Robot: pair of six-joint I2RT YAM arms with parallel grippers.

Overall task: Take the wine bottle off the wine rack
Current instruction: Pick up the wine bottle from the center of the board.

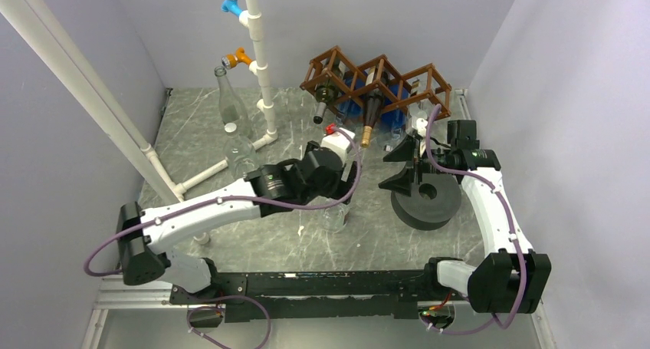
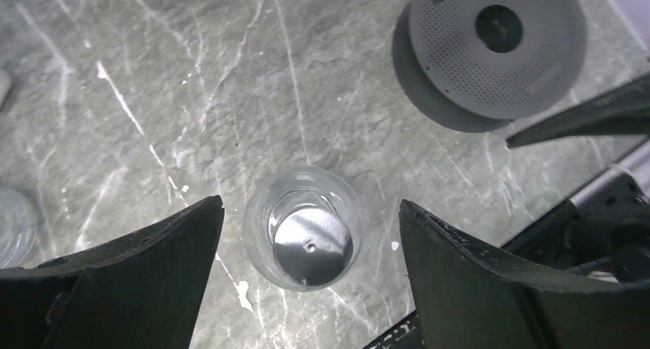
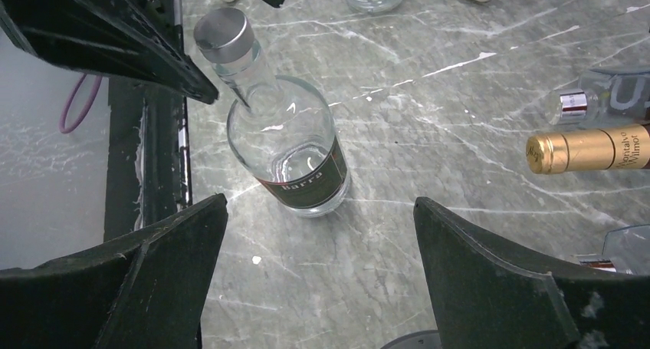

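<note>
The brown wooden wine rack stands at the back of the table. A wine bottle with a gold foil neck lies in it, neck pointing forward; it also shows in the right wrist view. A dark bottle lies in the cell to its left. My left gripper is open and empty, pointing down over an upright clear bottle with a silver cap, well short of the rack. My right gripper is open and empty, in front of the rack's right end.
The clear capped bottle, with a dark label, stands mid-table. A grey perforated spool lies under my right gripper. Two clear bottles and a white pipe frame stand at the back left. Small clear bottles lie near the rack.
</note>
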